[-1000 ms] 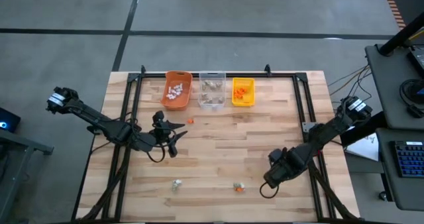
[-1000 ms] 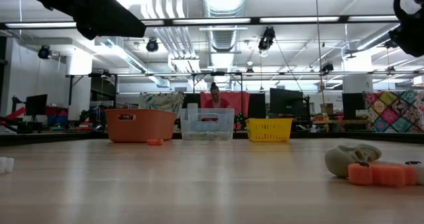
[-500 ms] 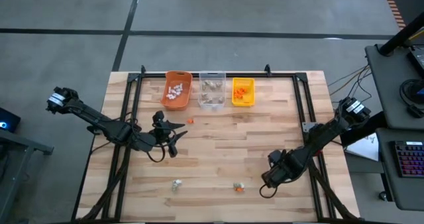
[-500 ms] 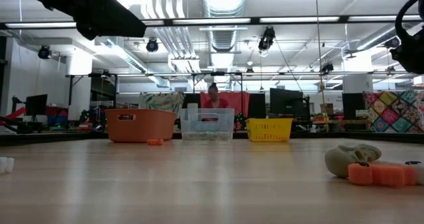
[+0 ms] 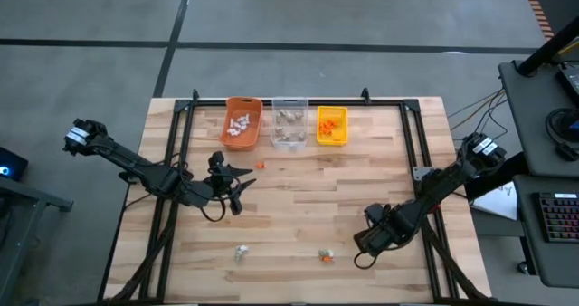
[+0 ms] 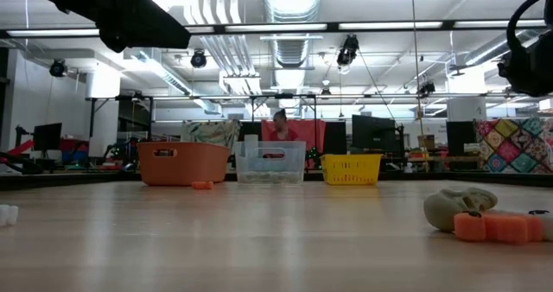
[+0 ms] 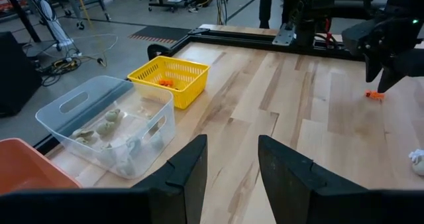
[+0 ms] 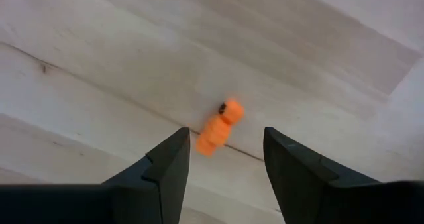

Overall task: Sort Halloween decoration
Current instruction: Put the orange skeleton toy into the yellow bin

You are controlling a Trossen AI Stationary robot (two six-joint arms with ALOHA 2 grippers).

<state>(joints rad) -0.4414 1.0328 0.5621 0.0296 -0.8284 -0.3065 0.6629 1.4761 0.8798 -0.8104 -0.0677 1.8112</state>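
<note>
The right pincer (image 5: pixel 360 246) hangs low over the front of the counter (image 5: pixel 362 184) with its fingers (image 8: pixel 162 174) apart. It holds nothing. In the right wrist view a little orange trinket (image 8: pixel 219 126) lies on the wood right between them and just ahead — my guess is that this one is next to be picked up.

The left pincer (image 5: pixel 237 190) waits over the left middle of the counter. Its fingers (image 7: pixel 187 173) are apart too, and nothing sits between them.

A lot of the sorting looks done. At the back edge stand three bins in a row. The orange bin (image 5: pixel 242 123) has white pieces in it, the clear bin (image 5: pixel 289 122) has grey-tan pieces, and the yellow bin (image 5: pixel 332 126) has orange pieces.

A few things are still out on the counter. One small orange piece (image 5: pixel 259 165) lies just in front of the orange bin. Near the front edge lies a pale piece (image 5: pixel 241 251). Farther right, by the right pincer, a pale piece and an orange piece lie close together (image 5: pixel 324 254) — the low view shows them as a grey-tan lump (image 6: pixel 458 207) with an orange one (image 6: pixel 497 227) in front.

So I think the job is well along, with at least five pieces left.
</note>
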